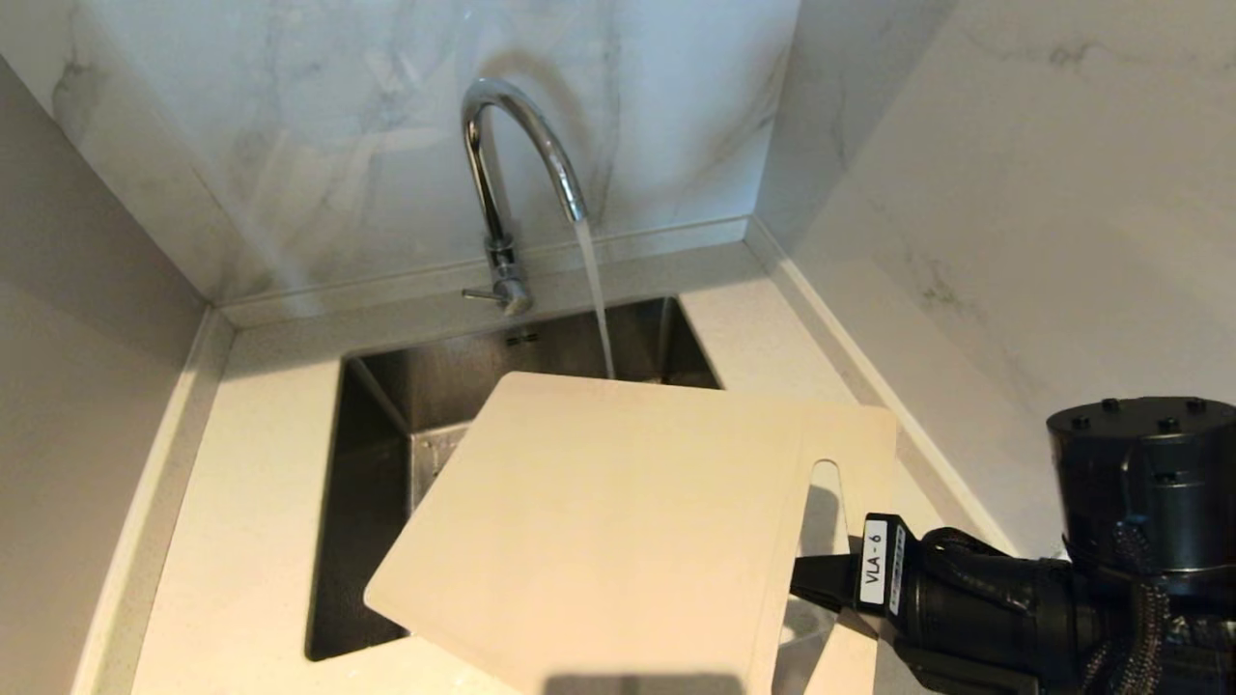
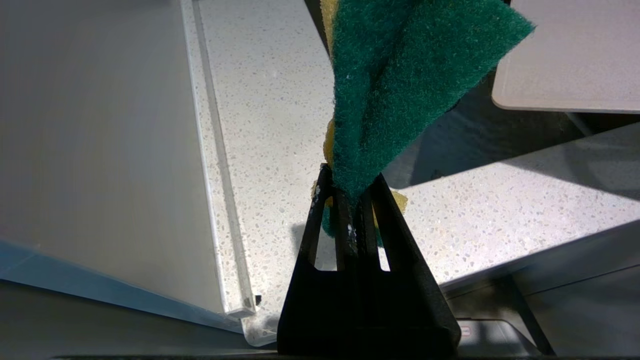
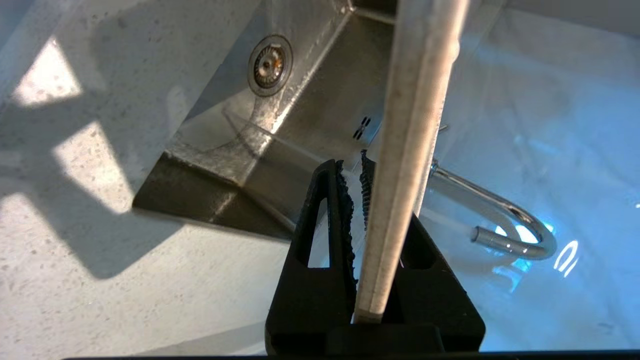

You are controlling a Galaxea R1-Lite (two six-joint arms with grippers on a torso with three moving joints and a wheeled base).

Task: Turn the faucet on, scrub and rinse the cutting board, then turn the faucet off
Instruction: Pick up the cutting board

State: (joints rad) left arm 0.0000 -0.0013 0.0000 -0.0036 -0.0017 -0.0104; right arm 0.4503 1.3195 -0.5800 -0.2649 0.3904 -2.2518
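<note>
While water runs from the faucet (image 1: 512,145), the right hand (image 1: 821,577) is clamped on the handle end of the stiff, thin, likely slippery cutting board (image 1: 618,521) above the sink (image 1: 372,405), and the left hand (image 2: 350,200) pinches a soft sponge (image 2: 395,75).

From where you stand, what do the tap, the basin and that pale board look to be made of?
The faucet looks like polished chrome-plated metal: mirror-bright, with reflections. The sink seems to be brushed stainless steel: dull grey sheen, fine grain. The cutting board is probably matte plastic: thin, uniform cream, no wood grain, though I can't be sure.
</note>
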